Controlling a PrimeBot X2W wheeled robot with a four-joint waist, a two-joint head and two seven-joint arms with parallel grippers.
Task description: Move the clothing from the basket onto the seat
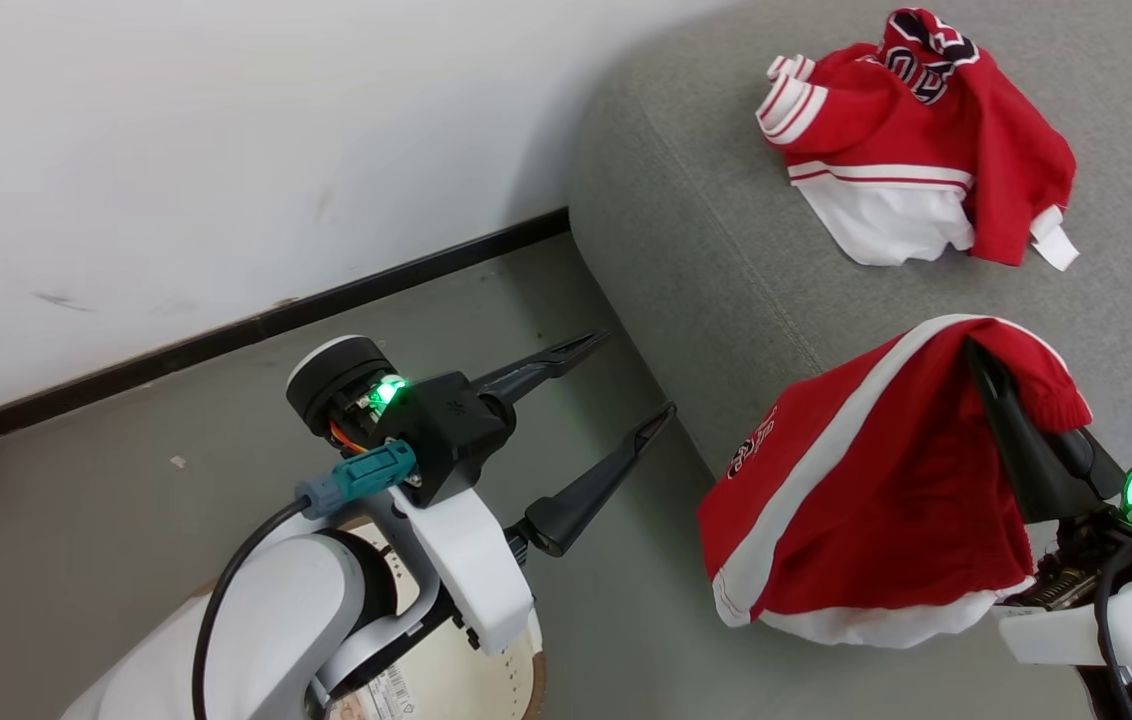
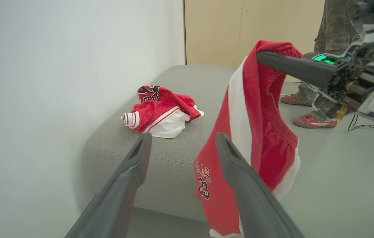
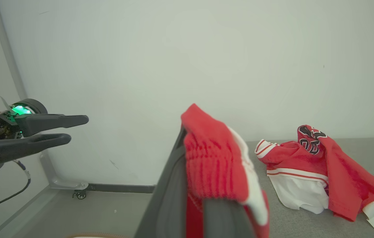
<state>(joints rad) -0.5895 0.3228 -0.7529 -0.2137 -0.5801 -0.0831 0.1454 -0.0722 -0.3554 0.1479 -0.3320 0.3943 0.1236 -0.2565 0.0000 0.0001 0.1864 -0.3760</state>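
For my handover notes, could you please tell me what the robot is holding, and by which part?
Right gripper pinches red shorts by the elastic waistband; left gripper holds nothing.

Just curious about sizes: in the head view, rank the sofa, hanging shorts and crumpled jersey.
1. sofa
2. hanging shorts
3. crumpled jersey, though the shorts hang nearer the camera, so this order is unsure.

The light is bright and even. A soft shadow falls on the wall [image 1: 226,150] just beside the seat [image 1: 706,260]. The wrist views bend at the edges.
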